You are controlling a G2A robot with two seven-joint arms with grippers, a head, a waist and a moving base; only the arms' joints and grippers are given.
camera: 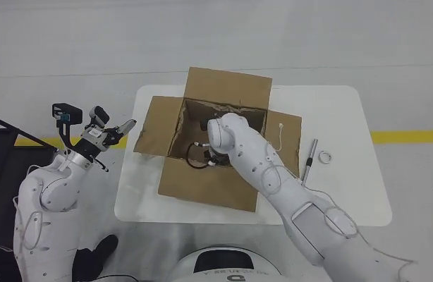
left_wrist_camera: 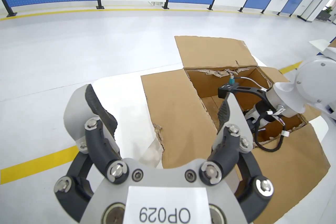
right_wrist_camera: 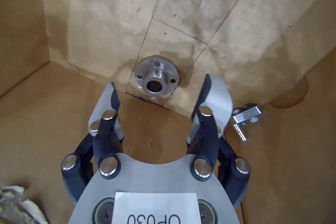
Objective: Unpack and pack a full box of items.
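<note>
An open cardboard box [camera: 202, 183] with spread flaps sits on the white table [camera: 343, 204]. My right arm reaches down into the box [left_wrist_camera: 210, 93]. Inside, my right gripper [right_wrist_camera: 160, 86] stands open just above a round metal flange [right_wrist_camera: 156, 76] lying on the box floor [right_wrist_camera: 183, 12], one finger on each side of it and not touching. A small metal clamp piece [right_wrist_camera: 245, 117] lies beside one finger. My left gripper [camera: 121, 129] hangs open and empty past the table's left edge, its fingers [left_wrist_camera: 101, 109] pointing toward the box.
On the table right of the box lie a dark metal rod [camera: 309, 161] and a small ring [camera: 324, 157]. A white cable end [camera: 281, 134] rests on the box's right flap. Crumpled paper [right_wrist_camera: 13, 202] sits in a box corner.
</note>
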